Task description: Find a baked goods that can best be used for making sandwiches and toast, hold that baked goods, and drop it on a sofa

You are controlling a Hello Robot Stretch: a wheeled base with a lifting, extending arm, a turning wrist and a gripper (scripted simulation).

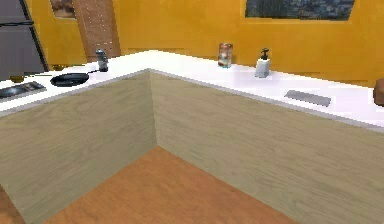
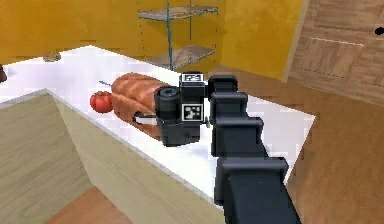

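Observation:
A brown loaf of bread [image 2: 133, 93] lies on the white countertop [image 2: 250, 105] in the arm side view, with a small red round thing [image 2: 100, 100] against its left end. My arm's dark bar rises from the bottom edge, and the gripper [image 2: 150, 118] sits at the loaf's near right side. Since the loaf rests on the counter right at the fingers, I cannot tell whether the gripper holds anything. A brown shape [image 1: 379, 93] shows on the counter at the forward view's right edge.
An L-shaped wood-fronted counter [image 1: 180, 75] carries a black pan [image 1: 70, 78], a can [image 1: 102, 60], a jar [image 1: 225, 54], a soap dispenser [image 1: 263, 64] and a flat grey thing [image 1: 307, 98]. A wire shelf [image 2: 180, 40] stands beyond the counter, with a wooden door [image 2: 340, 50] to its right.

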